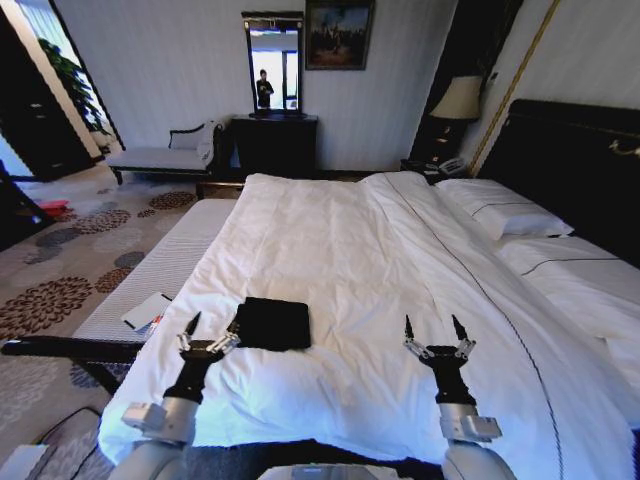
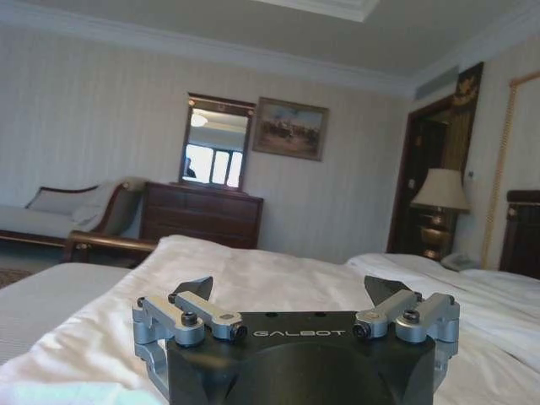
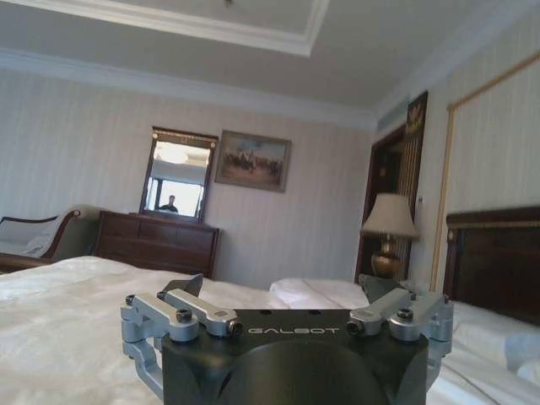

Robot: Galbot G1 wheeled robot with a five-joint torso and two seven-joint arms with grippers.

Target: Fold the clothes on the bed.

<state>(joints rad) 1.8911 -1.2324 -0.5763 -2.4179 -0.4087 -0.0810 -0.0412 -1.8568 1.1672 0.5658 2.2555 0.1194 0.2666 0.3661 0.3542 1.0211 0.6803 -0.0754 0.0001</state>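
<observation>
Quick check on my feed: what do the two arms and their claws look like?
Both match: the left claw and right claw each have two dark pointed fingers on silver metal linkages with black screws, mounted on a black body lettered GALBOT in white, above black wrists and silver-grey forearm segments.

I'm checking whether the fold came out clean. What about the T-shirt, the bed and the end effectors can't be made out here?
- T-shirt: head view shows a dark folded rectangle; lettering, layers and edges too small and dark to tell.
- Bed: near corners cut off by the head view's bottom edge and hidden by the arms.
- Left end effector, right end effector: open and empty; the wrist views show just fingertips, the housings hiding the rest.
</observation>
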